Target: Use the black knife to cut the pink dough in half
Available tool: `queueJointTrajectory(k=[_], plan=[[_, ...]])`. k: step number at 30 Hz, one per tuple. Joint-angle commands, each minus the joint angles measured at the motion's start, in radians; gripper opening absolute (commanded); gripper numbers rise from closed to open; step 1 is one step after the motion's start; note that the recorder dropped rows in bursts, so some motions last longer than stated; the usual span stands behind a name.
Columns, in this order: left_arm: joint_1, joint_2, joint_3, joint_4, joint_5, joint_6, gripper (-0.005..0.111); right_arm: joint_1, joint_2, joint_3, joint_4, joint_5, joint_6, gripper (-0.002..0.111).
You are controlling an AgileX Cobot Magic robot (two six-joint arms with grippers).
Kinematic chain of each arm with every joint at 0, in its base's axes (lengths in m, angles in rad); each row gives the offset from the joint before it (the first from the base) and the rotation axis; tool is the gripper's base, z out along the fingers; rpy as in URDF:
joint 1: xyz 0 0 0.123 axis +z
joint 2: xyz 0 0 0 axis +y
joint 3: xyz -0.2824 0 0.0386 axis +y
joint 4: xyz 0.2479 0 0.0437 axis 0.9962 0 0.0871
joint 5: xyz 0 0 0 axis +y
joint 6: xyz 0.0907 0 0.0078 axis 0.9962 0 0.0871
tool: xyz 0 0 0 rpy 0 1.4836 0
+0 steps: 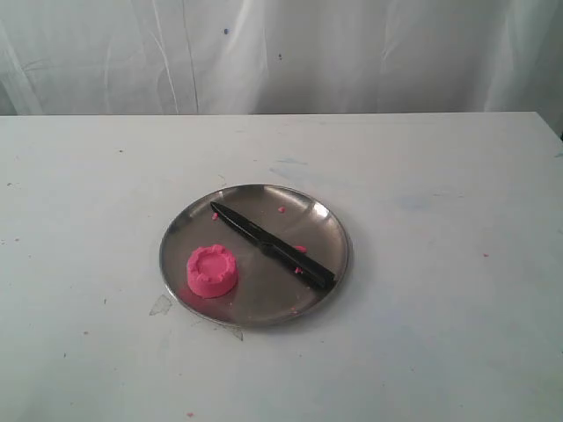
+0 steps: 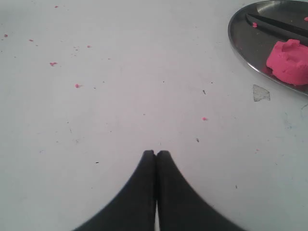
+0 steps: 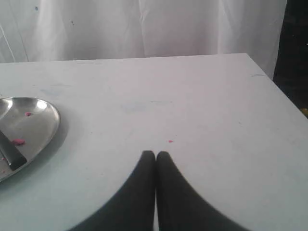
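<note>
The pink dough [image 1: 212, 271] is a whole round puck with a crimped rim, sitting on the front left part of a round steel plate [image 1: 189, 227]. The black knife [image 1: 271, 246] lies diagonally across the plate, its tip toward the back left and its handle at the right rim. In the left wrist view the pink dough [image 2: 289, 62] and the knife's blade [image 2: 279, 27] show far from my left gripper [image 2: 156, 153], which is shut and empty over bare table. My right gripper [image 3: 155, 154] is shut and empty; the knife's handle end [image 3: 10, 155] lies on the plate [image 3: 41, 120] off to its side. Neither gripper appears in the exterior view.
Tiny pink crumbs dot the plate [image 1: 281, 209] and the white table [image 2: 77, 85]. A small torn scrap [image 2: 261, 93] lies by the plate's rim. A white curtain [image 1: 281, 53] hangs behind the table. The table's far right edge [image 3: 281, 91] drops off into darkness.
</note>
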Motion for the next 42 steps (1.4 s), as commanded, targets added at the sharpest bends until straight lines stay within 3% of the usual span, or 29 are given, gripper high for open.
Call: queueJointTrajectory(k=[1, 11, 20, 24, 27, 30, 34, 42], plan=[[-0.008, -0.005, 0.003, -0.008, 0.011, 0.0, 0.0, -0.004, -0.006, 0.001, -0.003, -0.014, 0.003, 0.0], [-0.008, -0.005, 0.003, -0.008, 0.011, 0.0, 0.0, -0.004, -0.006, 0.001, -0.003, -0.014, 0.003, 0.0], [-0.008, -0.005, 0.003, -0.008, 0.011, 0.0, 0.0, -0.004, -0.006, 0.001, -0.01, -0.202, -0.014, 0.0], [-0.008, -0.005, 0.003, -0.008, 0.011, 0.0, 0.0, -0.004, -0.006, 0.001, -0.007, -0.474, 0.036, 0.0], [-0.008, -0.005, 0.003, -0.008, 0.011, 0.0, 0.0, -0.004, -0.006, 0.001, -0.001, -0.775, 0.223, 0.0], [-0.008, -0.005, 0.003, -0.008, 0.011, 0.0, 0.0, -0.004, -0.006, -0.051, 0.0, -1.023, 0.243, 0.0], [-0.008, -0.005, 0.003, -0.008, 0.011, 0.0, 0.0, -0.004, -0.006, -0.17, -0.03, -0.939, 0.241, 0.0], [-0.008, -0.005, 0.003, -0.008, 0.011, 0.0, 0.0, -0.004, -0.006, -0.381, -0.332, -0.524, 0.241, 0.0]])
